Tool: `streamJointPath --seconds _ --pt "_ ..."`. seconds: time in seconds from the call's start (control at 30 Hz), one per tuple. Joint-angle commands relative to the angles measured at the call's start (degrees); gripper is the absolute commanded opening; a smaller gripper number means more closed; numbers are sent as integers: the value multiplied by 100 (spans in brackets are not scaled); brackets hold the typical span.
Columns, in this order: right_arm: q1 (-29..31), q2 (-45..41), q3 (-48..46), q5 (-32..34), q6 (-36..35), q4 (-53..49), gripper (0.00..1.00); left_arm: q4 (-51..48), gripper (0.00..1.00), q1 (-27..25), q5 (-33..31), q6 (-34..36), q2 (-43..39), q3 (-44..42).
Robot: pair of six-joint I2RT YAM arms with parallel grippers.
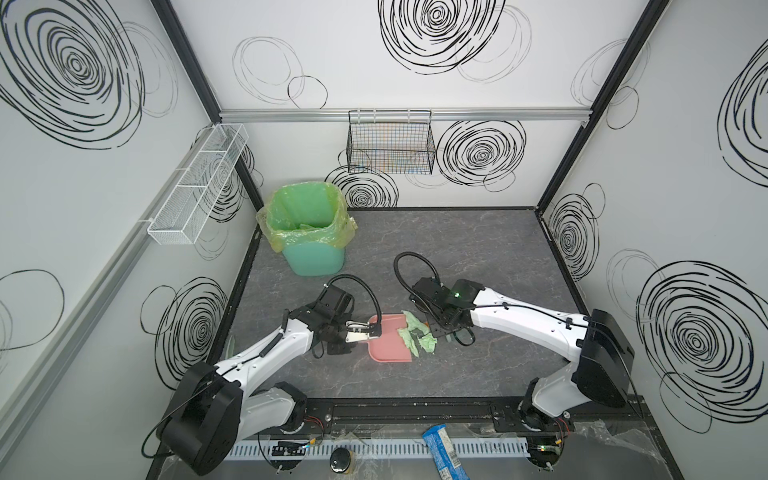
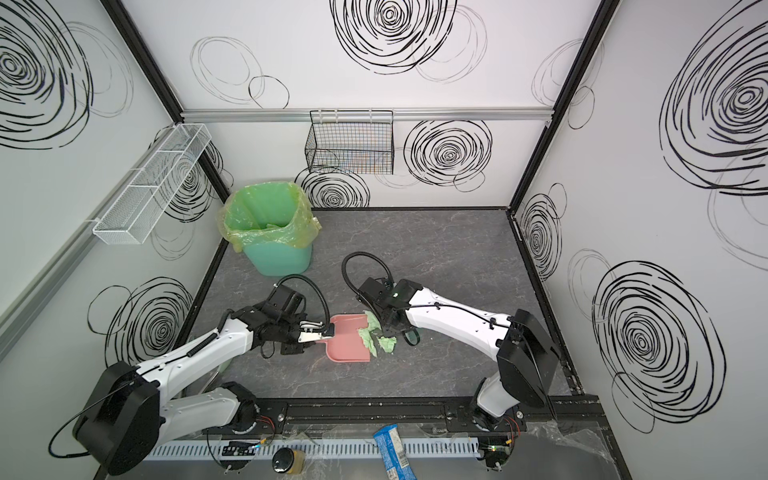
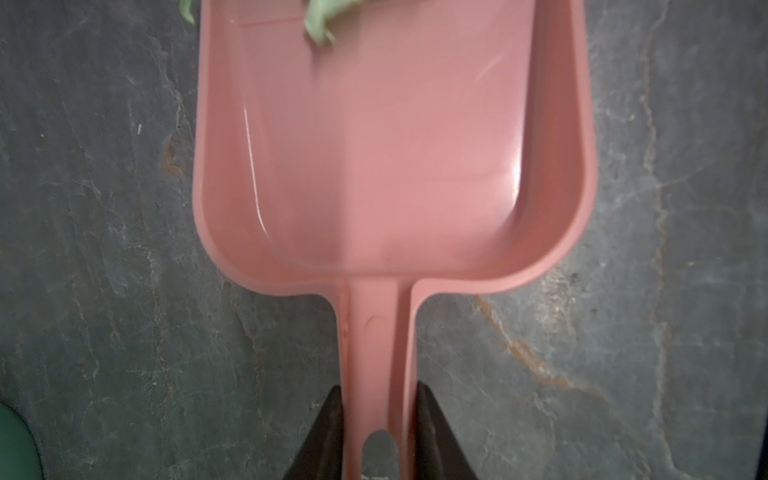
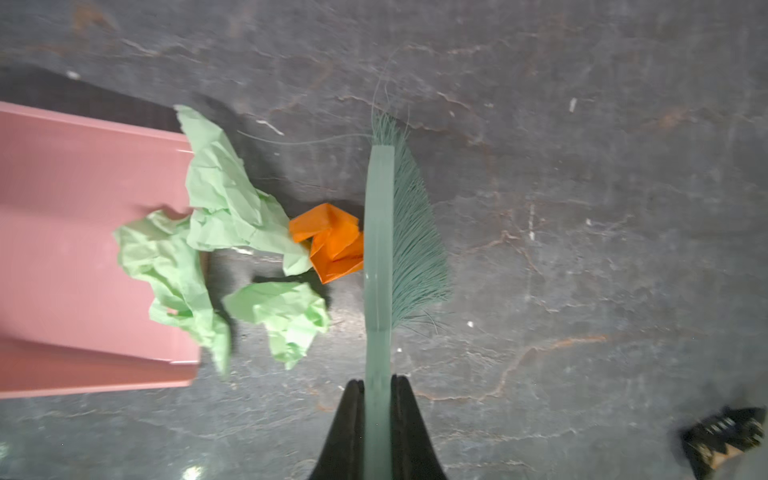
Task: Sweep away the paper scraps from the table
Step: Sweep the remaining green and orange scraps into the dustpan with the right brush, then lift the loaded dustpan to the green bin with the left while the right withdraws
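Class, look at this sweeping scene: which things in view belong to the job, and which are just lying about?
Belong to the job: green paper scraps, orange paper scrap, pink dustpan, teal hand brush, lined green bin, table.

Just lying about: white mesh wall basket, black wire wall basket, blue packet, small dark jar.

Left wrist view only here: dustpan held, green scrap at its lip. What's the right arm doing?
Observer: The right gripper is shut on the brush, which sits just beside the scraps.
Operator: Any orange ones?
Observer: One orange scrap, touching the brush, outside the dustpan.
Operator: Greens all in?
Observer: No. One green scrap lies wholly on the table; two others straddle the lip.
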Motion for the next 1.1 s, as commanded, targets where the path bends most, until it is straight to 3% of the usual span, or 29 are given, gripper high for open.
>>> streamJointPath --seconds 0.0,0.37,0.7,1.07 --pt "182 274 145 -916 48 438 0 158 0 -75 50 -150 135 84" --pt "397 226 629 -1364 -46 750 0 353 0 -104 217 -260 393 158" --pt "18 -770 925 -533 116 73 0 521 0 -35 542 -353 300 83" --pt "-754 -2337 384 491 27 -336 0 253 0 212 1267 -461 -33 443"
